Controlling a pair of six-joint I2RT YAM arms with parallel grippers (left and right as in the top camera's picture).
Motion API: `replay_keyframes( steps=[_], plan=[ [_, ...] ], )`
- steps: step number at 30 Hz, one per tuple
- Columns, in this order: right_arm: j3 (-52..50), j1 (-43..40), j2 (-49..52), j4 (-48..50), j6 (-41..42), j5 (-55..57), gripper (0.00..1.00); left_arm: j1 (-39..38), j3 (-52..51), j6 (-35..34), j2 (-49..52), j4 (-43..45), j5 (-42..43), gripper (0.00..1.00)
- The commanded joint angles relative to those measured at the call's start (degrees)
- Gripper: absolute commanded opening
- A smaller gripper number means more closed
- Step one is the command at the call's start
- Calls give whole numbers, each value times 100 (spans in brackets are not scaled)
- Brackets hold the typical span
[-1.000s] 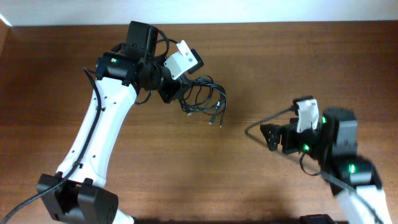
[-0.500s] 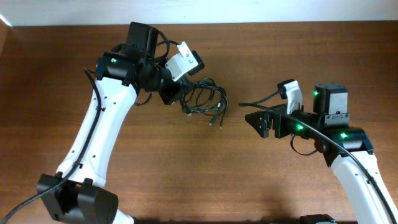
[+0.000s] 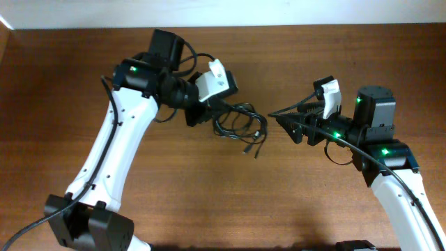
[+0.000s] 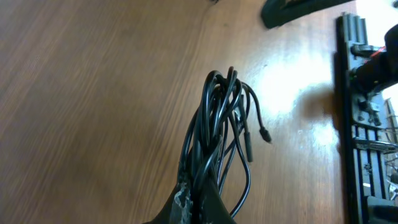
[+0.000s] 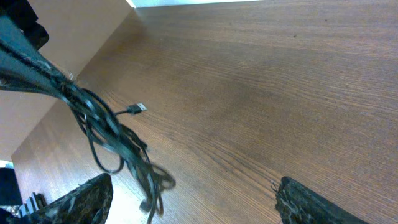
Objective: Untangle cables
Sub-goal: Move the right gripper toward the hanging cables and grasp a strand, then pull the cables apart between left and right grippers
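My left pincer (image 3: 206, 111) is clamped on the cables (image 3: 240, 122), a knot of thin black loops trailing off its tips toward the middle of the tabletop (image 3: 209, 195). On the left wrist view the strands run out from between the pinched fingers (image 4: 184, 199), and small plugs (image 4: 265, 135) poke free on the right side. My right pincer (image 3: 289, 127) sits just right of the cables, pointed at them, its jaws wide apart with nothing between them. From its wrist camera the cables hang at the left, clear of both jaws. I cannot tell whether the lowest loops touch the tabletop.
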Motion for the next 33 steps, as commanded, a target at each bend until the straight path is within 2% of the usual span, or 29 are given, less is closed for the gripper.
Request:
replay_keyframes(
  steps=[1,2,3,7,9,10,12,13,16,17,24,28,31,33],
  plan=[
    [111,37,-22,22,-68,-105,83,-264,83,157,-153,192,341,0],
    [111,37,-22,20,-164,-151,82,-332,83,146,-153,376,345,0],
    [111,37,-22,17,-439,-356,76,-365,83,81,-153,514,365,0],
    [111,39,-22,17,-813,-592,70,-378,85,-815,-153,999,483,0],
    [111,37,-22,17,-817,-590,67,-378,85,-815,-153,999,791,0],
    [111,37,-22,17,-820,-590,62,-378,83,-817,-153,997,907,0],
    [111,37,-22,17,-892,-592,47,-380,83,-909,-153,994,922,0],
    [111,37,-22,17,-951,-590,33,-380,83,-997,-153,997,922,0],
    [111,37,-22,20,-949,-590,6,-382,83,-1032,-153,997,916,0],
    [111,37,-22,22,-949,-590,4,-382,83,-1032,-153,997,914,0],
    [111,31,-22,22,-942,-566,4,-376,83,-1108,-153,1016,24,4],
    [111,31,-22,22,-522,-129,4,-376,83,-2385,-153,1386,-1499,0],
    [111,31,-22,20,-96,315,4,-378,83,-3182,-153,1727,-2055,0],
    [111,31,-22,20,114,511,4,-376,83,-3484,-153,1864,-2286,0]
  ],
)
